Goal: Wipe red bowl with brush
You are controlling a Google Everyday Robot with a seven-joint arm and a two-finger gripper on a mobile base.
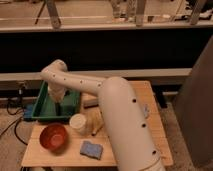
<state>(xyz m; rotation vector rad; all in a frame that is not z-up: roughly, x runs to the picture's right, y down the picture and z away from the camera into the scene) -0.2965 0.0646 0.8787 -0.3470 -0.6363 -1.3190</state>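
no readable writing or labels showing anywhere. white arm (107, 102) reaching across worktop (155, 132), end effector (59, 102) hanging down inside green tray (42, 107) at back left; cannot tell its grip state. red bowl (53, 136) sitting near front left edge, just ahead of tray. white cup (78, 123) standing just beside bowl. blue sponge (91, 149) lying near front edge. brush not making itself out.

Single cam, high behind robot arm (120, 125), looks down & fwd over wooden table (157, 130) toward dark wall; mid-range. Gripper (59, 104) far-left, over green tray (42, 107).
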